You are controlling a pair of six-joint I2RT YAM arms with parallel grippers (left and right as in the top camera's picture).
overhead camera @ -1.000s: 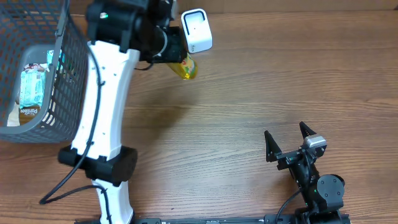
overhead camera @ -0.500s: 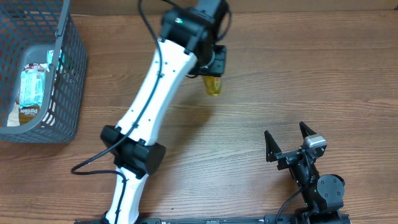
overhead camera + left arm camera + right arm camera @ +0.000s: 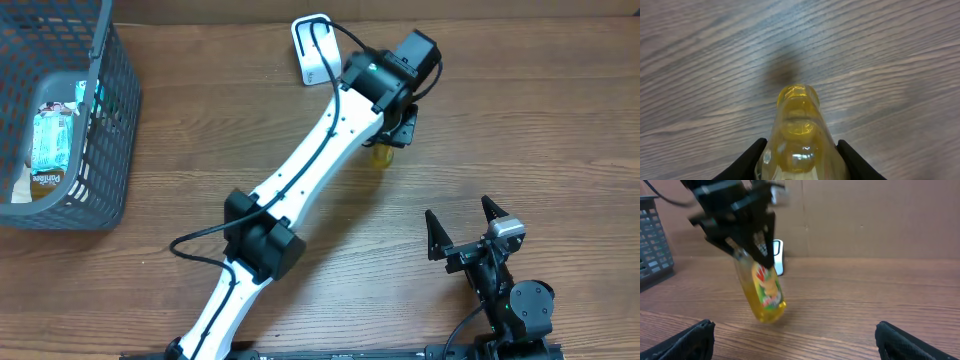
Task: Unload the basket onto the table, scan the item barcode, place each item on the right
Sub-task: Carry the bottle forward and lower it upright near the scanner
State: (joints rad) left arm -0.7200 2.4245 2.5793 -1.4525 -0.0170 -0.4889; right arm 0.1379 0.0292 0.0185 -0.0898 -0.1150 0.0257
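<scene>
The clear plastic bottle of yellow liquid (image 3: 765,292) hangs tilted, base down, over the brown wooden table (image 3: 520,110). It is clamped at its upper end by the left gripper (image 3: 800,162), whose black fingers (image 3: 747,159) press against both its sides. A second ago it was just beside the white box-shaped barcode scanner (image 3: 312,48) at the far edge; since then the left arm has swung it rightward in two stages, so the two are now well apart. That suggests the pass in front of the scanner is over, not about to start. The right gripper (image 3: 461,222) has stayed still near its base, jaws spread and empty. No view shows a barcode: the red-and-green label is blurred, the arm hides most of the bottle from overhead, its cap is buried in the grip, and I cannot tell whether its base touches the wood.
</scene>
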